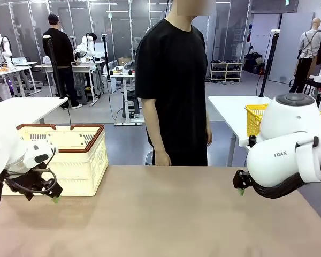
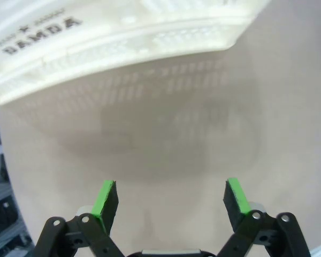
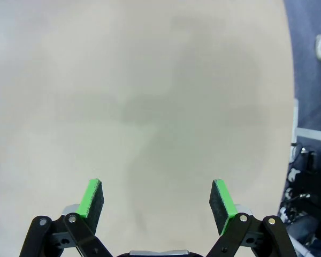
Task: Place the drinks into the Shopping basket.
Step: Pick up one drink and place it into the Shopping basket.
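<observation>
The cream-white Shopping basket (image 1: 64,159) with a brown rim stands on the table's far left; its "DAMDA" front (image 2: 96,48) fills the top of the left wrist view. My left gripper (image 1: 45,194) hovers just in front of the basket, a little above the table, jaws open and empty (image 2: 171,201). At the table's right side my right gripper (image 1: 241,187) hangs low over the bare tabletop, also open with nothing between its fingers (image 3: 156,201). The drinks are out of view.
A person in a black shirt (image 1: 174,91) stands at the far edge of the table, arms at the sides. A yellow mesh basket (image 1: 255,119) sits on a white table behind. The brown tabletop (image 1: 166,214) is bare between the arms.
</observation>
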Tool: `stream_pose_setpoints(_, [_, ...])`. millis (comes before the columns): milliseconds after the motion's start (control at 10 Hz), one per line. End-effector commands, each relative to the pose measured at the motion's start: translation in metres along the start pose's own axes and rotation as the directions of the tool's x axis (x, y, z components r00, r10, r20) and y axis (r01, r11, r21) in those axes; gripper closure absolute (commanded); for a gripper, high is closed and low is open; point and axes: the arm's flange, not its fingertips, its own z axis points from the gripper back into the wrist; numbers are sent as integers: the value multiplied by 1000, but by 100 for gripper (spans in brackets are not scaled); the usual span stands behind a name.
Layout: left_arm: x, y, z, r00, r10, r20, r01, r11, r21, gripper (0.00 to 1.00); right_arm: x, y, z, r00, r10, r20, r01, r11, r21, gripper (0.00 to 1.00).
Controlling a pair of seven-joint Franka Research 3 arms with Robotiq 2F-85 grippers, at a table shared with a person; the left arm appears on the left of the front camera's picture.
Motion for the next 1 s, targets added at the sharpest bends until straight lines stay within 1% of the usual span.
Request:
stream_pose_setpoints(0, [-53, 6, -17, 1000, 30, 4, -30, 999, 25, 0, -48, -16, -22, 999, -40, 1, 40, 999, 37, 0])
stream_pose_setpoints(100, [-51, 9, -25, 999, 42, 0, -42, 998, 43, 0, -49, -19, -24, 999, -51, 2, 50, 998, 43, 0])
stream_pose_setpoints(200, [-50, 10, -27, 1000, 31, -5, -31, 997, 64, 0, -50, -19, -24, 998, -59, 6, 59, 997, 40, 0])
stream_pose_setpoints(500, [-48, 13, -29, 999, 44, -5, -44, 998, 51, 0, -49, -19, -22, 996, -87, 14, 87, 996, 14, 0])
stream_pose_setpoints(800, [-45, 12, -27, 1000, 29, 8, -29, 998, 50, 0, -50, -17, -16, 994, -101, 32, 101, 995, -11, 0])
stream_pose_setpoints(900, [-44, 11, -24, 1000, 21, 15, -22, 999, 50, 0, 5, -14, -16, 998, -69, -4, 69, 997, 23, 0])
